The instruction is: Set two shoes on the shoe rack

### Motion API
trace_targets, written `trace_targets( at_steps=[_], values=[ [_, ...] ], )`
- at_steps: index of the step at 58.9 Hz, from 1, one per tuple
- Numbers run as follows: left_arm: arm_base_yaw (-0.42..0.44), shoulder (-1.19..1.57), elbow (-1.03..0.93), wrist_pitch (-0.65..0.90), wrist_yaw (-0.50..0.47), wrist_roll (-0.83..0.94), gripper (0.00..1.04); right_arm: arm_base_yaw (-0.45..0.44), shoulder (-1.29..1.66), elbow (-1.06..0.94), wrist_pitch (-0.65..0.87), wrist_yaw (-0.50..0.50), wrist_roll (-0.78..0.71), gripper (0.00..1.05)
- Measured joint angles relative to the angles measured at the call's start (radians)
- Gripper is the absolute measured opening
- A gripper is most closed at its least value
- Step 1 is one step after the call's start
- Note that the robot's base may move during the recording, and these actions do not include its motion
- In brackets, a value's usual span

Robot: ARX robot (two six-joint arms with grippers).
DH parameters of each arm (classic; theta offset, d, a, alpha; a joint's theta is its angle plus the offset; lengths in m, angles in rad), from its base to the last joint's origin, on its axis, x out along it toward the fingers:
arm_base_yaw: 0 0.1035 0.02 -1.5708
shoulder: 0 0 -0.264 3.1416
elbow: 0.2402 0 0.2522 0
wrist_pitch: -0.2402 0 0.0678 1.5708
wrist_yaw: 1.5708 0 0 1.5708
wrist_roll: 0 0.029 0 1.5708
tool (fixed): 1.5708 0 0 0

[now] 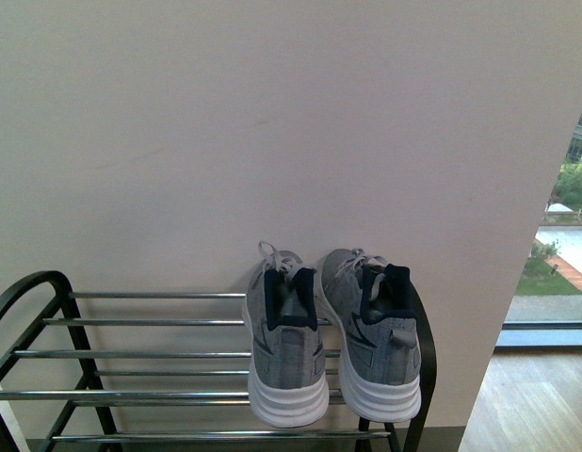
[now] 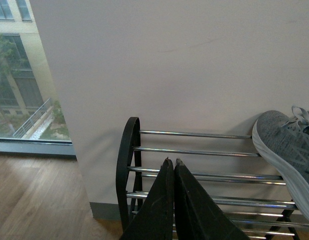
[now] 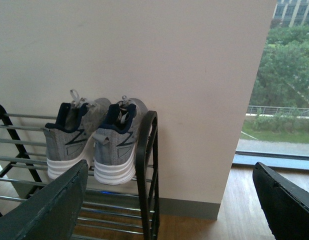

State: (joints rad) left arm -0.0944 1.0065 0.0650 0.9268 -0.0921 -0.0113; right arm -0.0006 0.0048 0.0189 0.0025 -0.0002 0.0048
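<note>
Sitting on rack (image 1: 131, 354): grey sneakers (image 1: 287, 353)

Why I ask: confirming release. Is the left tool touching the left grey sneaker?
Apart. Left wrist view shows the shut left tool with chrome bars between it and the left grey sneaker.

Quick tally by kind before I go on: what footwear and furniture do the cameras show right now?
Grey sneakers: 2, side by side on the rack, heels toward the front camera
Shoe rack: 1
Total: 3
</note>
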Motion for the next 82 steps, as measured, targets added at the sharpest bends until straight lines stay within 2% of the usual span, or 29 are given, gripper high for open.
trace_targets(
  at_steps=[7, 14, 58, 82],
  values=[
    [0.058, -0.093, -0.020, -0.073, 0.078, 0.001, 0.01, 0.000, 0.000, 0.000, 0.000, 0.000, 0.000, 0.95],
    [0.089, -0.176, -0.033, -0.140, 0.083, 0.001, 0.01, 0.000, 0.000, 0.000, 0.000, 0.000, 0.000, 0.95],
    [0.090, -0.622, -0.050, -0.543, 0.091, 0.001, 0.01, 0.000, 0.000, 0.000, 0.000, 0.000, 0.000, 0.95],
    [0.090, -0.774, -0.051, -0.694, 0.091, 0.001, 0.01, 0.000, 0.000, 0.000, 0.000, 0.000, 0.000, 0.95]
  ],
)
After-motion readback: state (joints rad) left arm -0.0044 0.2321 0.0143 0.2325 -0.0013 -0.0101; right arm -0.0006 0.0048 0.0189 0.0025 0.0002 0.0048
